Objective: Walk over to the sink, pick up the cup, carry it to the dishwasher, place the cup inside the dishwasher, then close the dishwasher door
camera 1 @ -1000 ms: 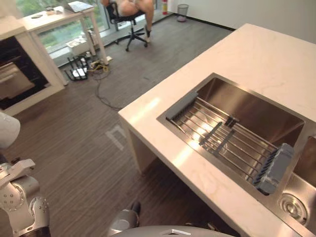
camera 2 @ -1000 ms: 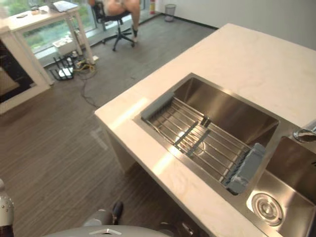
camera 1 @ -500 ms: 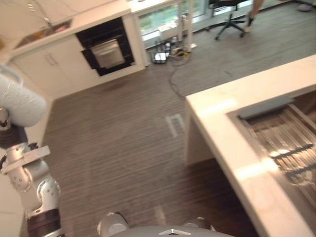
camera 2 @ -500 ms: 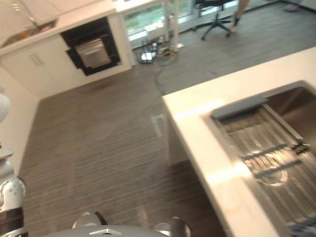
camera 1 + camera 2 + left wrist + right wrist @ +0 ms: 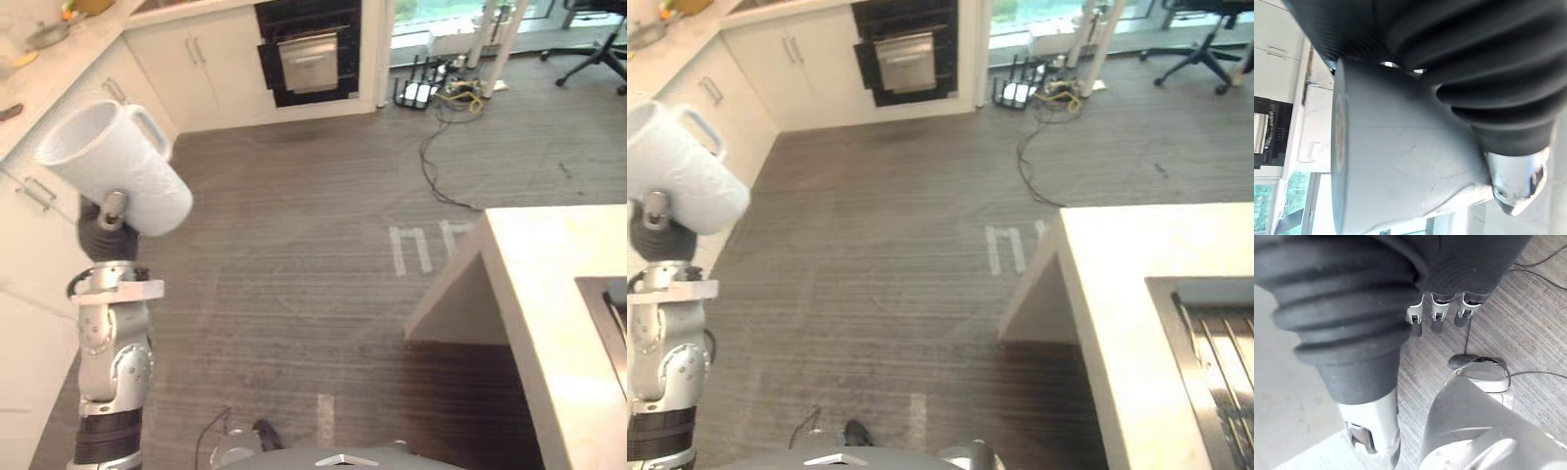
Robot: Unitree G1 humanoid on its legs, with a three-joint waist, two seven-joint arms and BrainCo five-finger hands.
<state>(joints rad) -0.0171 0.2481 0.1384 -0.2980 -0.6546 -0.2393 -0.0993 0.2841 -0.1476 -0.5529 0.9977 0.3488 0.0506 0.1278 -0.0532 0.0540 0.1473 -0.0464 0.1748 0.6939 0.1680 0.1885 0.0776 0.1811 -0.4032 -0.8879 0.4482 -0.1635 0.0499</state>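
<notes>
Left eye view, one white cup (image 5: 113, 166) clasped in left robot hand (image 5: 1515, 178), right robot hand (image 5: 1432, 316) relaxed, two counters (image 5: 558, 323)

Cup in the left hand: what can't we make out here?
- Left hand and its grip on the cup: in the eye views the cup covers the hand; in the left wrist view the cup's wall and the ribbed cover block it.
- Sink: cut off by the right edge of both eye views.
- Dark appliance in the cabinets: too small to tell its door's state.
</notes>
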